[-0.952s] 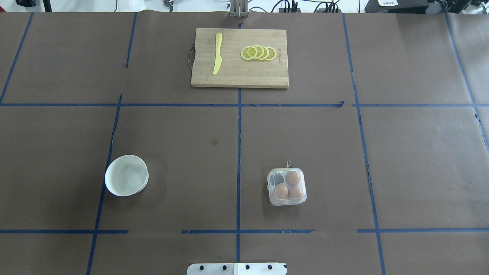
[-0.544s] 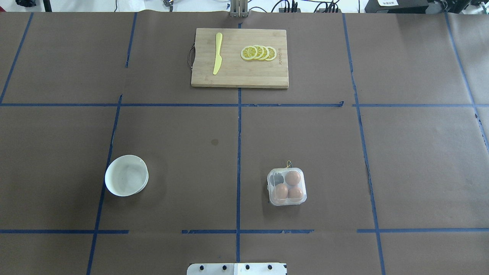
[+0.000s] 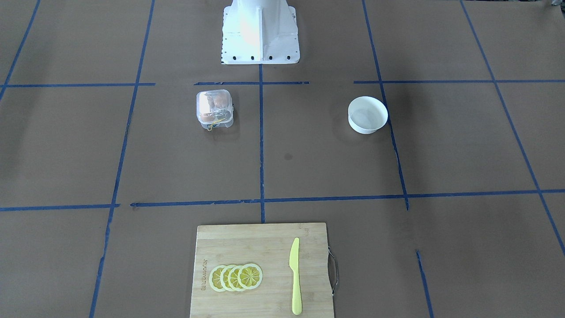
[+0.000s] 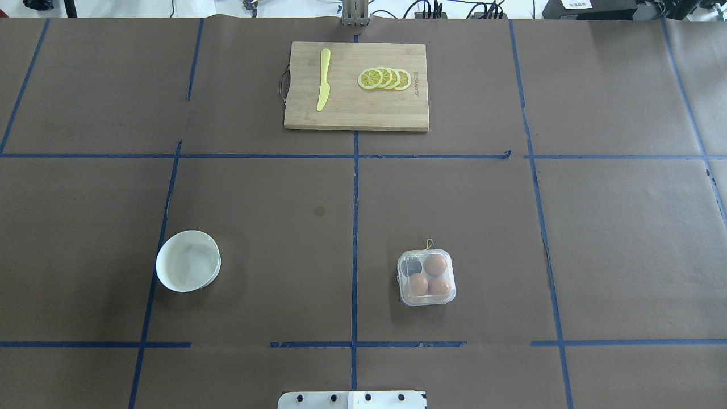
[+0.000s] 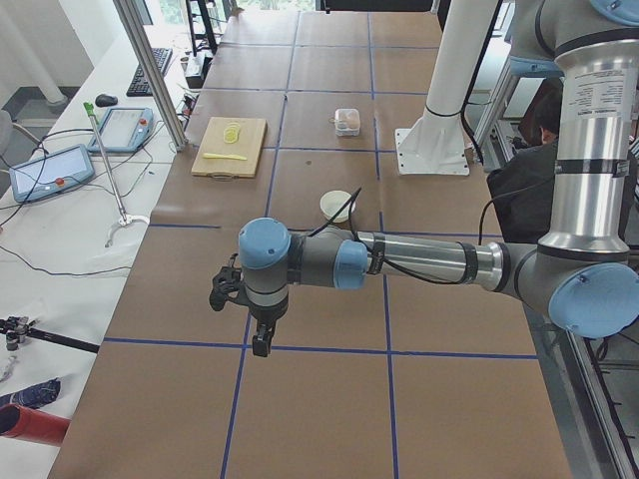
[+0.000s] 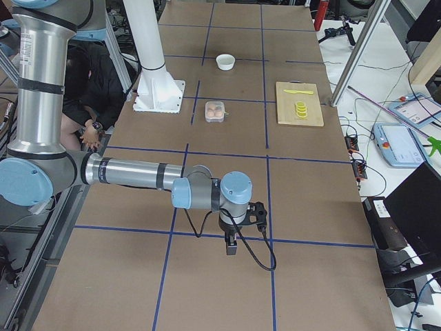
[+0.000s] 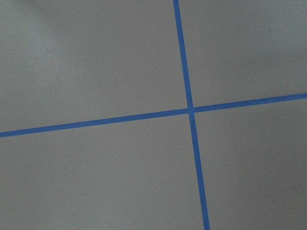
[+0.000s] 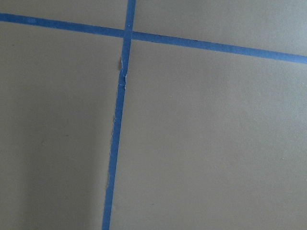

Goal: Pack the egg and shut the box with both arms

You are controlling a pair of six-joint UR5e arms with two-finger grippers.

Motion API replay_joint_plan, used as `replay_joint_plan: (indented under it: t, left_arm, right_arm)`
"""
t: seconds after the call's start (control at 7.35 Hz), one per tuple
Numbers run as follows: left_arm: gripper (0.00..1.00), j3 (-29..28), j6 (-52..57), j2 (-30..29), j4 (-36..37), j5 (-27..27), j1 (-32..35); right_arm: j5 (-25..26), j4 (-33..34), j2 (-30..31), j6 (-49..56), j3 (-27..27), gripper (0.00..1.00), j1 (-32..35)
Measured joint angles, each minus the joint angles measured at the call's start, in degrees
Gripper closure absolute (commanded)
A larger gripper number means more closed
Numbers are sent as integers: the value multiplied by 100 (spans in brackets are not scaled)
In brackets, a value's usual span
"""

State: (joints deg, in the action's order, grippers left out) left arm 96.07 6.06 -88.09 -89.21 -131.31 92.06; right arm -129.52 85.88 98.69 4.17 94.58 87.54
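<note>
Left gripper (image 5: 226, 289) is being held well above the table (image 4: 74, 216), well out beyond the bowl. Its wrist camera is being filled by a blue tape cross (image 7: 190, 110) alone, and the jaw state cannot be told from the side view.

White bowl (image 4: 188, 261) is being seen empty, seemingly the spot eggs are drawn from.

At far centre, the cutting board (image 4: 356, 113) with yellow knife (image 4: 323, 79) and lemon slices (image 4: 385, 79) is being shown well apart, likely no part of the job.

Clear box (image 4: 426, 301) is being seen right of the centre line, lid apparently down. Three brown eggs (image 4: 435, 264) are being cradled in its cells, the fourth cell dark. The packed one is being taken for one of these, though which cannot be told.

Right gripper (image 6: 228, 235) is being held likewise, well off the box, jaws unreadable. Both are probably being held wide so the work area is unobstructed.
</note>
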Motion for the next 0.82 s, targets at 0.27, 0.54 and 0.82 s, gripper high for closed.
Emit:
replay_joint_plan:
  t: [0.27, 0.54, 0.82]
  left_arm:
    - [0, -19, 0, 22, -7, 0, -18]
    - [0, -12, 0, 21, -21, -41, -27]
    - [0, -4, 0, 20, -25, -95, -30]
  right_arm:
    - [-1, -7, 1, -9, -1, 0, 0]
    - [9, -10, 1, -21, -1, 0, -4]
    - [21, -10, 1, -27, -1, 0, -7]
